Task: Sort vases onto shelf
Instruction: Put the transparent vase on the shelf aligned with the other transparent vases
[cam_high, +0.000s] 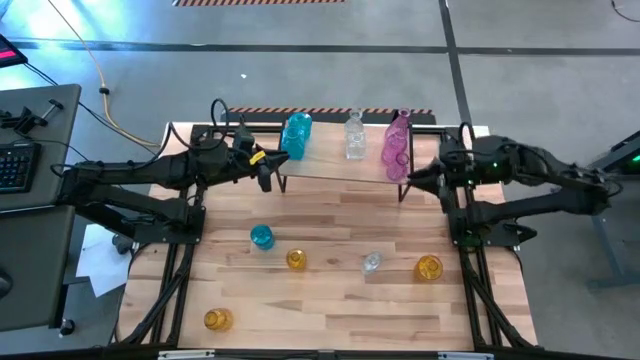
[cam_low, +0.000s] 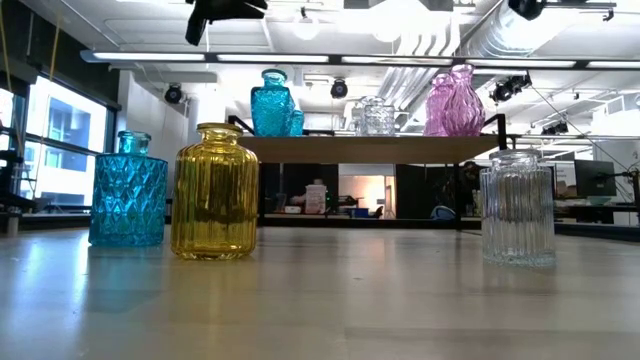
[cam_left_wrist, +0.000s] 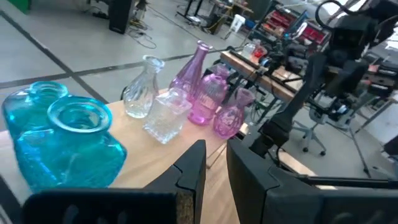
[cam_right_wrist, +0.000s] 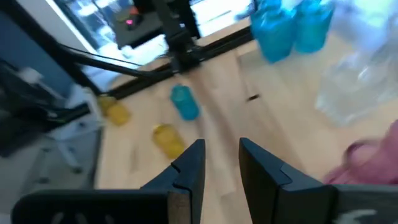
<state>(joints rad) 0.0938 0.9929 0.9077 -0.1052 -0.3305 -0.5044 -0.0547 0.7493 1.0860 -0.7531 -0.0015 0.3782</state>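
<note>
Teal vases (cam_left_wrist: 59, 140), clear, pink vases on shelf (cam_left_wrist: 149, 158).

bright overhead strip lights (cam_low: 330, 62), right wrist view motion-blurred, low view w/ window glare.

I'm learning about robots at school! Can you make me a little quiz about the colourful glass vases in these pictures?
1. True or false: the shelf already holds blue, clear and pink vases.
2. How many yellow vases stand on the table in the high view? A) one B) three C) five
3. Fill in: neither the left gripper nor the right gripper holds a ____.

Key:
1. True: blue vases, clear vases and pink vases stand there.
2. B: at and.
3. Vase.
</note>
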